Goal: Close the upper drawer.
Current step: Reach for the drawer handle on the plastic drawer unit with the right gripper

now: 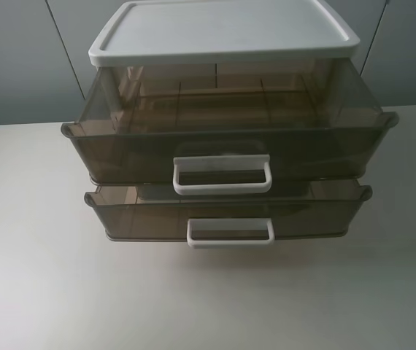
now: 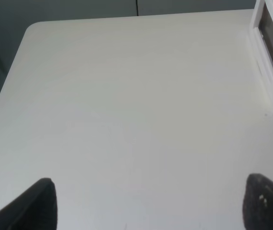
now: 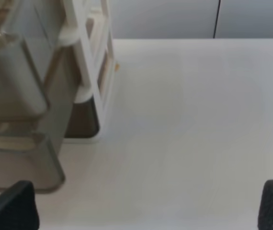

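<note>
Left end effector point(image 2: 151, 203): in the left wrist view you see its two dark fingers point(image 2: 38, 206) set wide apart at the picture's edges. Only bare tabletop point(image 2: 127, 105) lies between them. Right end effector point(image 3: 143, 208): the right wrist view gives you the same posture, fingers point(image 3: 12, 208) spread wide and gripping nothing.

Upper drawer point(image 1: 230, 149): you find it toward the far side of the tabletop, directly under the white lid point(image 1: 222, 33) of the unit. It is pulled out toward the exterior high camera, so much of its inside lies uncovered. It is wide and made of see-through smoky-brown plastic. It has a tall front, a rounded lip at each front corner, and a chunky white loop handle point(image 1: 222, 175) centred on the front. Faint grid lines show through its floor.

Lower drawer point(image 1: 222, 215): just beneath, of like plastic but shallower, also standing open, with a slimmer white handle point(image 1: 230, 232). You cannot tell from these views which front projects farther.

White frame point(image 3: 91, 72): in the right wrist view you see it rising from the tabletop, with both brown drawers jutting out of it. In the left wrist view only a strip of it shows at the edge, well apart from the left end effector.
</note>
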`<control>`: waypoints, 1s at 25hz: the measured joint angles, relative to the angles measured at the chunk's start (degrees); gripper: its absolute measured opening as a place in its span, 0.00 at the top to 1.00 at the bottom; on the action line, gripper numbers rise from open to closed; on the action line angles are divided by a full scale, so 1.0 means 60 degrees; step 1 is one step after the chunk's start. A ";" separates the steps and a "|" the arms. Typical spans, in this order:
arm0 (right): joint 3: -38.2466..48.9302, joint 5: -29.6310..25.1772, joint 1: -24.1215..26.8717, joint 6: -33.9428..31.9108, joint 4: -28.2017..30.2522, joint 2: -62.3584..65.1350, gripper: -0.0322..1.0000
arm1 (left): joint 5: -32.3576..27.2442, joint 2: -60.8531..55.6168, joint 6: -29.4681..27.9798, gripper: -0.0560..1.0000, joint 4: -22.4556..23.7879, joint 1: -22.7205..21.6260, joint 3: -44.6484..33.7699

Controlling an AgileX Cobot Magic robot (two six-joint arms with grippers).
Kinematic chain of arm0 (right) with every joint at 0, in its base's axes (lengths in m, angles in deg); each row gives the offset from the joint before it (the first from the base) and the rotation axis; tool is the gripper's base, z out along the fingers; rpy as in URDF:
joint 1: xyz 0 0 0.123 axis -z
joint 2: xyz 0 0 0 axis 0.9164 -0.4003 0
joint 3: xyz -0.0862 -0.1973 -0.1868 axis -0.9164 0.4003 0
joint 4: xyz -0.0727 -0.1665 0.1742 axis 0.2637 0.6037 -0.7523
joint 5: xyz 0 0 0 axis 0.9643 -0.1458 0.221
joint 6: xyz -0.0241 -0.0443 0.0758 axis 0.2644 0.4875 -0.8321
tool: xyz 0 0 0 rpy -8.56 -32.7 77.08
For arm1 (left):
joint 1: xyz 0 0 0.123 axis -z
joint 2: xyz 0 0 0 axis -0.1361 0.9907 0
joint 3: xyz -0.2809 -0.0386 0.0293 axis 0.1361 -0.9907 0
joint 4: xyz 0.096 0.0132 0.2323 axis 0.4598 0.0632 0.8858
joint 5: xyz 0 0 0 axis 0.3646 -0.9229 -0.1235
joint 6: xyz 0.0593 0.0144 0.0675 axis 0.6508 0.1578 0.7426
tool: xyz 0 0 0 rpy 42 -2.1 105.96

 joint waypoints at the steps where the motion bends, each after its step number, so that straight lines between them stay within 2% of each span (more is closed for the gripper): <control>1: -0.0265 -0.0041 0.0000 0.0000 -0.0019 -0.0197 0.30 | 0.0000 0.0000 0.0000 0.24 0.0000 0.0000 0.0000; 8: -0.1940 -0.0424 0.0000 0.0280 -0.0401 -0.3045 0.30 | 0.0000 0.0000 0.0000 0.24 0.0000 0.0000 0.0000; 14: -0.2257 -0.0455 -0.0128 0.2084 -0.2665 -0.5656 0.30 | 0.0000 0.0000 0.0000 0.24 0.0000 0.0000 0.0000; 17: -0.2257 -0.0697 -0.0776 0.3029 -0.2934 -0.6265 0.30 | 0.0000 0.0000 0.0000 0.24 0.0000 0.0000 0.0000; 25: -0.2257 -0.1086 -0.3326 0.5529 -0.3507 -0.6557 0.30 | 0.0000 0.0000 0.0000 0.24 0.0017 0.0000 0.0000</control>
